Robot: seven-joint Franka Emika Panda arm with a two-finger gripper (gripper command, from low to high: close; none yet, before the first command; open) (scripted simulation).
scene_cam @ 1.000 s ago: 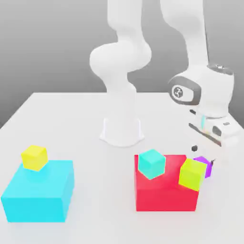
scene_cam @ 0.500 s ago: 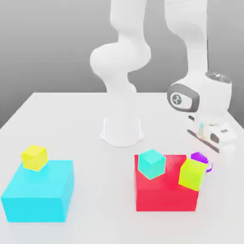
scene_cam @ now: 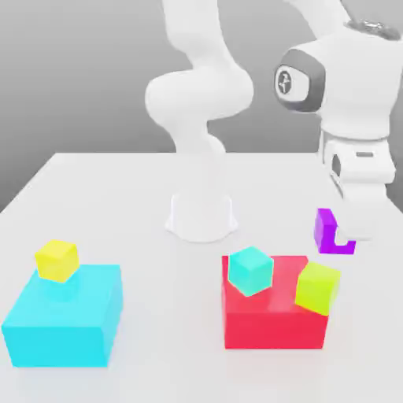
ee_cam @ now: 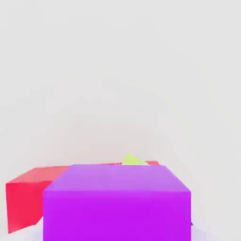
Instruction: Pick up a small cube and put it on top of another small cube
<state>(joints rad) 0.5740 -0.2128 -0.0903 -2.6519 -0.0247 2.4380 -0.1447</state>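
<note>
So the white robot arm's tool (scene_cam: 343, 236) is clamped shut on the small plain purple cube (scene_cam: 325, 231), holding it up in the air, clear of the white desk (scene_cam: 118, 205). The cube hangs above and a bit behind the big red block (scene_cam: 268, 319), toward the exterior view's right. On that red block sit a small cyan cube (scene_cam: 250, 270) and a small yellow-green cube (scene_cam: 317, 287). Well apart, on the exterior view's left, a small yellow cube (scene_cam: 57, 260) sits on a big cyan block (scene_cam: 63, 319).
</note>
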